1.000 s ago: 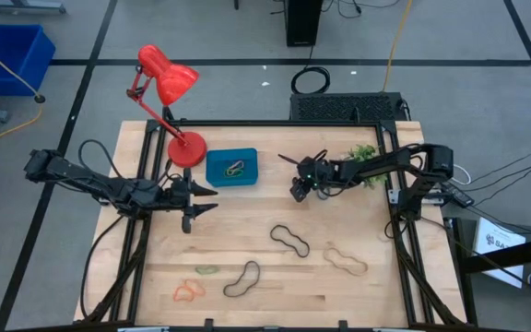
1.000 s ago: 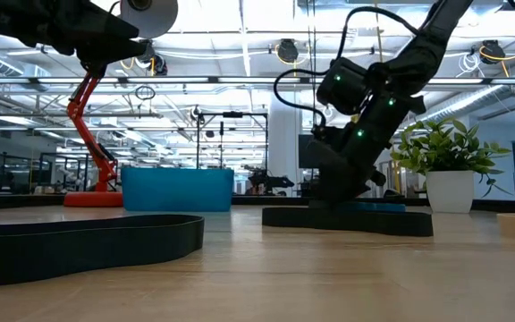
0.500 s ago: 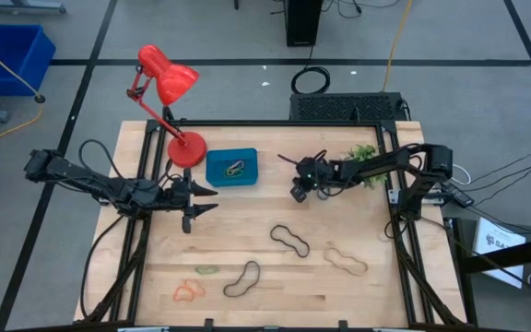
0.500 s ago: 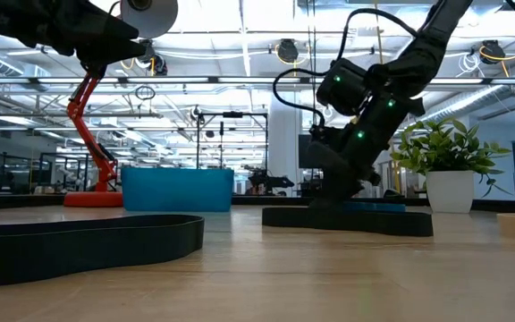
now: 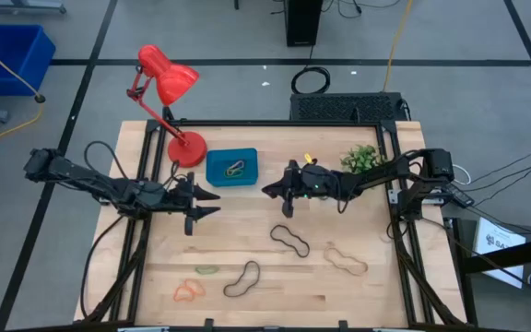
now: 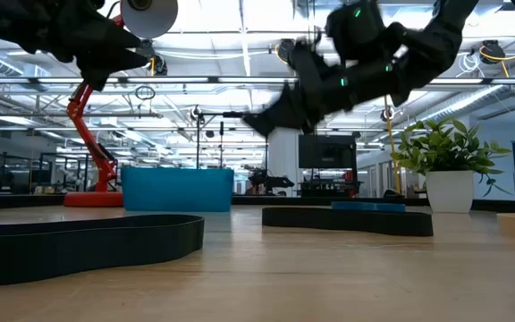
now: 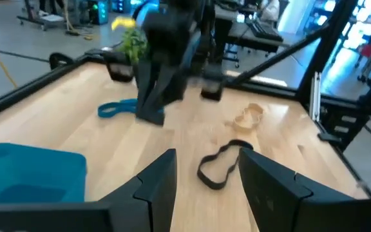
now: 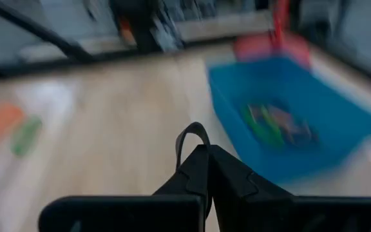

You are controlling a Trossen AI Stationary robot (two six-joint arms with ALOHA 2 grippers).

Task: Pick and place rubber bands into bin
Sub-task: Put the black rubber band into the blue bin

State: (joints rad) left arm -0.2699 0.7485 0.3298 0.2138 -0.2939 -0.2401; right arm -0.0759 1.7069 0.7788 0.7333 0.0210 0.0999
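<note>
The right pincer (image 8: 206,154) is pressed together on a dark rubber band (image 8: 192,138) whose loop stands up between its tips, and it hangs above the desk (image 5: 247,240) just beside the teal bin (image 5: 231,167), which already holds a few bands. The left pincer (image 5: 208,203) is spread and empty, held over the desk near the red lamp (image 5: 166,88). More rubber bands lie loose on the desk toward its front edge: a black one (image 5: 289,240), a tan one (image 5: 345,261), another black one (image 5: 241,279), a green one (image 5: 206,270) and an orange one (image 5: 188,292).
</note>
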